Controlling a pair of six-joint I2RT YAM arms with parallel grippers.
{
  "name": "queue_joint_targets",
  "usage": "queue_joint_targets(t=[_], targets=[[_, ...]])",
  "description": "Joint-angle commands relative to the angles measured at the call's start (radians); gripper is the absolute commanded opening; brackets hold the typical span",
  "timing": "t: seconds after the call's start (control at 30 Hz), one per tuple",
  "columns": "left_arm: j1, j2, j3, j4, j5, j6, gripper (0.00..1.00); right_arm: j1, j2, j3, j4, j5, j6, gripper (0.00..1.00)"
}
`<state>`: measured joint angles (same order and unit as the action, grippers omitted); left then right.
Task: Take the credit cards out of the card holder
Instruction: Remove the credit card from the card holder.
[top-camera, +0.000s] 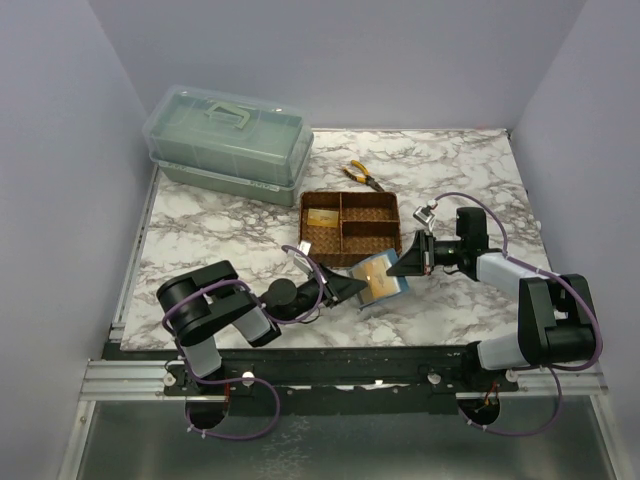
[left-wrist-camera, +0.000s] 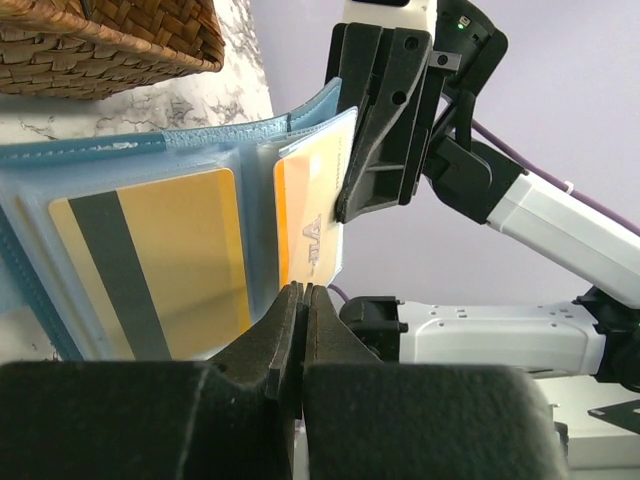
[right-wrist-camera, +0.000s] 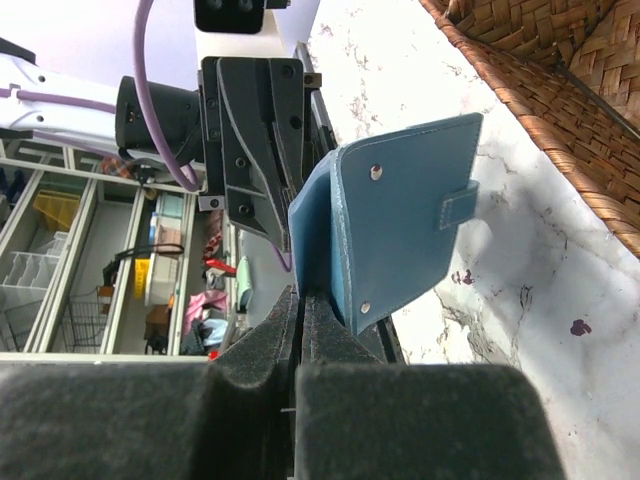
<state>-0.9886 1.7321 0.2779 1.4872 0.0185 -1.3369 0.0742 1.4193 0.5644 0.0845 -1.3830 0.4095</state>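
Observation:
The teal-blue card holder (top-camera: 380, 281) hangs open above the table between my two grippers. My left gripper (top-camera: 347, 289) is shut on its near edge by the middle fold (left-wrist-camera: 303, 290). My right gripper (top-camera: 408, 263) is shut on the edge of its far leaf (right-wrist-camera: 303, 297). In the left wrist view a gold credit card (left-wrist-camera: 150, 260) with a dark stripe sits in a clear sleeve. A pale orange card (left-wrist-camera: 310, 205) sits in the sleeve next to it. The right wrist view shows the blue outside (right-wrist-camera: 400, 230) with its snap tab. Another yellowish card (top-camera: 322, 220) lies in the tray.
A brown woven three-compartment tray (top-camera: 372, 202) stands just behind the card holder. Yellow-handled pliers (top-camera: 361, 175) lie behind it. A lidded green plastic box (top-camera: 228, 143) stands at the back left. Walls close off the left, right and back.

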Motion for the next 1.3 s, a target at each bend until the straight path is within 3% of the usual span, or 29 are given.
queue_joint_targets(t=[0.0, 0.1, 0.13, 0.17, 0.33, 0.47, 0.8, 1.1, 1.27], targets=[[0.003, -0.019, -0.012, 0.167, 0.001, 0.021, 0.0, -0.007, -0.003, 0.008, -0.005, -0.033, -0.009, 0.0], [0.004, -0.005, -0.005, 0.166, 0.007, 0.02, 0.03, -0.007, -0.001, 0.008, -0.003, -0.036, -0.008, 0.0], [0.004, 0.002, -0.005, 0.167, 0.003, 0.017, 0.21, -0.007, -0.001, 0.008, -0.003, -0.037, -0.006, 0.0], [0.004, 0.006, -0.006, 0.167, -0.004, 0.013, 0.32, -0.007, 0.0, 0.006, -0.002, -0.037, -0.004, 0.0], [0.004, 0.033, 0.003, 0.167, -0.011, 0.008, 0.55, -0.007, -0.002, 0.005, 0.002, -0.04, -0.001, 0.0], [0.005, 0.069, 0.029, 0.168, -0.003, -0.001, 0.56, -0.007, -0.002, 0.004, 0.005, -0.045, 0.002, 0.0], [0.013, 0.047, 0.059, 0.168, 0.034, 0.012, 0.45, -0.007, 0.001, 0.002, 0.006, -0.045, 0.002, 0.0], [0.016, 0.069, 0.082, 0.167, 0.047, -0.007, 0.48, -0.007, -0.004, -0.001, 0.017, -0.06, 0.013, 0.0], [0.021, 0.053, 0.11, 0.168, 0.059, -0.005, 0.44, -0.007, -0.003, -0.006, 0.039, -0.071, 0.03, 0.0]])
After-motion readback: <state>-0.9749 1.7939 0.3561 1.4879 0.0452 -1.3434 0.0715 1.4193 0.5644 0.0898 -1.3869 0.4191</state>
